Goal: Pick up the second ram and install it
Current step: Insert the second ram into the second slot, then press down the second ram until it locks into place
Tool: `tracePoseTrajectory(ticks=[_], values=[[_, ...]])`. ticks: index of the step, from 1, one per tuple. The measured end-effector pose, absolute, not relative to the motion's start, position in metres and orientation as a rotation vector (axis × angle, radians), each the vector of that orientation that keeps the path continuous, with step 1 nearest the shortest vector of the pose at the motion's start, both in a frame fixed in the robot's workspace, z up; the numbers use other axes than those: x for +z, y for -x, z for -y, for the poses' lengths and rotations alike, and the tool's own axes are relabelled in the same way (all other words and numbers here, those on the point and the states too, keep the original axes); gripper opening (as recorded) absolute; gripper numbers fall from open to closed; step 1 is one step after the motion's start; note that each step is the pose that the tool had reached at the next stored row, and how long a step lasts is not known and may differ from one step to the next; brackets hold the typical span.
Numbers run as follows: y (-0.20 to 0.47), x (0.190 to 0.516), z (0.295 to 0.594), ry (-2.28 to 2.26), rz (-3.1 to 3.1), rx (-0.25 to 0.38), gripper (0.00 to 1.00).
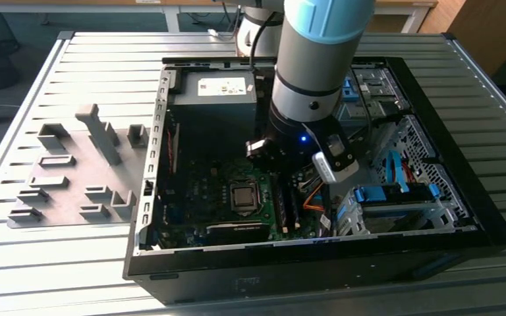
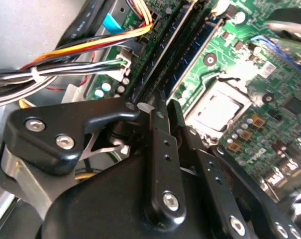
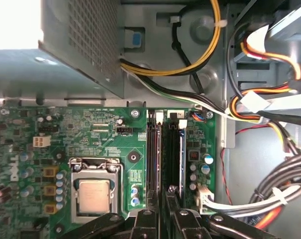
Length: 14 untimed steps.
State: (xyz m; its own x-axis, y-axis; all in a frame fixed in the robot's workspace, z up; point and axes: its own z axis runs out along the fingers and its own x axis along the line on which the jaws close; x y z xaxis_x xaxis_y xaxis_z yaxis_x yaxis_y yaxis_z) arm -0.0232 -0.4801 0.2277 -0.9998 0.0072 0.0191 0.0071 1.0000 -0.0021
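PC case [image 1: 464, 197] on tabletop [image 1: 103, 66], open side up. Bracket plate [image 1: 77, 174] on tabletop, beside case on exterior view's left. Inside case: motherboard [image 1: 209, 197] w/ CPU socket [image 1: 243, 196]; RAM slots [image 1: 286, 204] just beside socket on exterior view's right; drive cage [image 1: 394, 197] further that way. Arm [image 1: 315, 85] reaches down into case, gripper [image 3: 162, 219] over RAM slots.

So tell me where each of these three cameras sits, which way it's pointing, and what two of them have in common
Exterior view: off the arm, raised, looking down on the open computer case; the arm's grey and blue links show.
First wrist view: on the wrist, looking straight down at the motherboard; the gripper enters at one edge.
Second wrist view: on the wrist, close and oblique; the black gripper takes up the foreground.
Both wrist views share the CPU socket and memory slots.
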Motion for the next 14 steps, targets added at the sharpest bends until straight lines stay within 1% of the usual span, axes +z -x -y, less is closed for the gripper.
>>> tracePoseTrajectory(ticks=[2,6,7,8,14], values=[[0.0231,0.2341,0.4801,0.011,3.122,0.004,0.21],[0.0231,0.2351,0.4801,0.011,3.123,0.004,0.20],[0.0231,0.2351,0.4801,0.011,3.123,0.004,0.13],[0.0231,0.2352,0.4801,0.011,3.122,0.004,0.11],[0.0231,0.2306,0.4801,0.011,3.122,0.005,0.11]])
